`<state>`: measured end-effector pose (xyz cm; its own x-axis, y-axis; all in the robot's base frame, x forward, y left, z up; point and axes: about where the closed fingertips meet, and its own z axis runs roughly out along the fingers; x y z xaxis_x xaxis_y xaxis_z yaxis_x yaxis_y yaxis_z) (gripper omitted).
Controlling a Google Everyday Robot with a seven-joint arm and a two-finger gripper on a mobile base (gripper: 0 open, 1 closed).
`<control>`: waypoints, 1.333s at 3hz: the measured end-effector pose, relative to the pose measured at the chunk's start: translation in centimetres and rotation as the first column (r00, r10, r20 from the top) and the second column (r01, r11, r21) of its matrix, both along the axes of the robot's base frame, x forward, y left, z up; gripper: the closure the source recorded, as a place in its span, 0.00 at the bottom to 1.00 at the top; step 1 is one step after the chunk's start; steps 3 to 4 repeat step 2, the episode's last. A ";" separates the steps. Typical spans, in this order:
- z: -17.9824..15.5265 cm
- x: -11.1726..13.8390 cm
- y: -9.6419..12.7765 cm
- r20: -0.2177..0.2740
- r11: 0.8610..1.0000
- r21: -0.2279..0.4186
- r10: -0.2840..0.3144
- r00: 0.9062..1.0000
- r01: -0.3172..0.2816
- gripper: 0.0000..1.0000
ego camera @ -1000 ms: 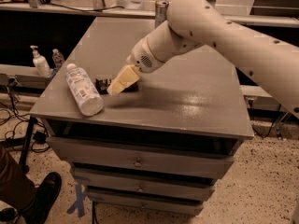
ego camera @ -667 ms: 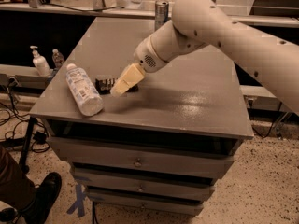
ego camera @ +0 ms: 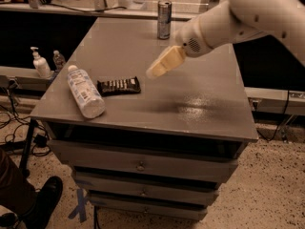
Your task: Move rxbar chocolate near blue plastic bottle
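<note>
Camera view: rxbar chocolate [ego camera: 119, 86] lies just beside blue plastic bottle [ego camera: 86, 92] on the counter [ego camera: 190, 109], gripper [ego camera: 155, 70] hovers clear of both, spread or together I cannot tell; placement looks done, next only pull away.

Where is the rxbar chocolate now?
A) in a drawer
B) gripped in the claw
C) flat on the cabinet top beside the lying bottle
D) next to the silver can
C: the rxbar chocolate lies beside the blue plastic bottle; the claw hovers apart, to its right.
</note>
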<state>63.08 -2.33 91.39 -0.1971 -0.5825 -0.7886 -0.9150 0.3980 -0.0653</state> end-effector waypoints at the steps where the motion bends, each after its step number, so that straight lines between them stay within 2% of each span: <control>1: 5.3 0.4 -5.6 0.114 0.997 -0.031 -0.066 0.991 0.070 0.00; 2: 6.2 0.6 -6.0 0.131 0.997 -0.027 -0.073 0.989 0.077 0.00; 4: 6.2 0.6 -6.0 0.131 0.997 -0.027 -0.073 0.989 0.077 0.00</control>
